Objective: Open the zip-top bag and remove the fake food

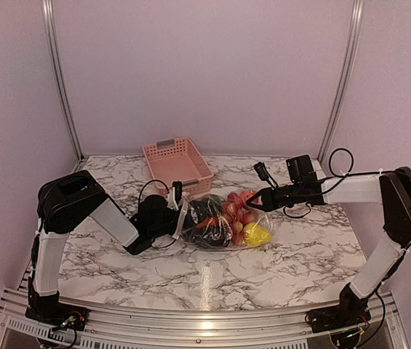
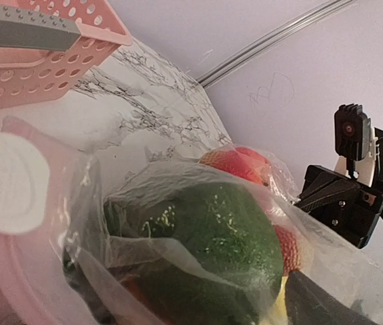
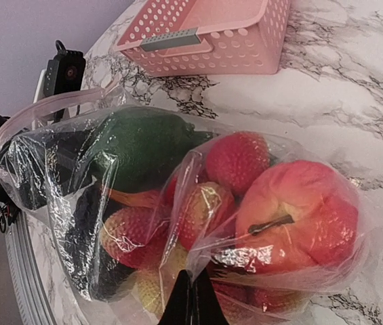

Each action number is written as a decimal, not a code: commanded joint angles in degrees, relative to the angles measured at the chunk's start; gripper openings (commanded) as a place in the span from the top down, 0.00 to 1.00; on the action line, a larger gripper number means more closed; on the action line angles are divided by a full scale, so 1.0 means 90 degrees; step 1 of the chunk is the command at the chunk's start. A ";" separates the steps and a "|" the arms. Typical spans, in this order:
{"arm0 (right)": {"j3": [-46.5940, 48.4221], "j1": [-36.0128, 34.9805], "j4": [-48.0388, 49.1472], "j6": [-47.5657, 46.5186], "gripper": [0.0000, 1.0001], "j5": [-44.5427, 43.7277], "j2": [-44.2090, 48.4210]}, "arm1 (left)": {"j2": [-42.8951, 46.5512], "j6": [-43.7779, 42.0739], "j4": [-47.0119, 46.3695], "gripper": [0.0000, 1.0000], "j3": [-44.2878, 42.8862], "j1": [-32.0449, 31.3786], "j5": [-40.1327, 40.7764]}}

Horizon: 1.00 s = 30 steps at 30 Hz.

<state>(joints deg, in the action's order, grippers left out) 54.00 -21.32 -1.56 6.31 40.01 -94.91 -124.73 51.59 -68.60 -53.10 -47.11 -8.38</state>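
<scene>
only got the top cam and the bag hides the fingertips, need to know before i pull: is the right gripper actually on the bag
observer: Yes. In the right wrist view the right gripper is shut, its tips meeting on a fold of the zip-top bag.
operator: and the left one
observer: The left gripper is open. The bag's mouth end lies between its jaws, not clamped.
operator: where's the zip
observer: The pink zip strip runs along the bag's edge on the left gripper's side, away from the right gripper.
operator: whats closest to the right tips
observer: The pinkish-red round fruit, stem facing the camera, sits inside the film just beyond them.
</scene>
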 commanded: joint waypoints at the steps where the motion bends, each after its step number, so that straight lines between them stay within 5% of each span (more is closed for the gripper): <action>1: 0.0052 -0.0067 0.0042 -0.0092 1.00 -0.0011 -0.0038 | 0.0183 0.0022 -0.0551 0.17 0.0139 0.0030 0.0039; 10: -0.0153 0.0261 0.0352 0.0139 1.00 -0.0070 0.0192 | 0.0362 0.0068 -0.0977 0.53 0.0623 0.0151 0.0101; 14: -0.0205 0.0341 0.0382 0.0188 1.00 -0.0091 0.0213 | 0.0426 0.0096 -0.1146 0.61 0.0694 0.0157 -0.0010; 19: -0.0306 0.0462 0.0547 0.0364 1.00 -0.0218 0.0267 | 0.0789 -0.0012 -0.1115 0.62 0.1100 0.0157 -0.0009; 25: -0.0355 0.0494 0.0652 0.0378 1.00 -0.0035 0.0219 | 0.1026 -0.0407 0.0060 0.34 0.0874 0.0147 0.0091; 30: -0.0277 0.0484 0.0622 0.0360 1.00 0.0025 0.0146 | 0.1087 -0.0776 0.1122 0.28 0.0512 0.0148 -0.0221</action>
<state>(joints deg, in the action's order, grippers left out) 50.94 -17.39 2.74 9.26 39.05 -94.24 -116.88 48.42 -67.09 -46.76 -45.95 -8.29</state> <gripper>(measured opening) 0.002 0.705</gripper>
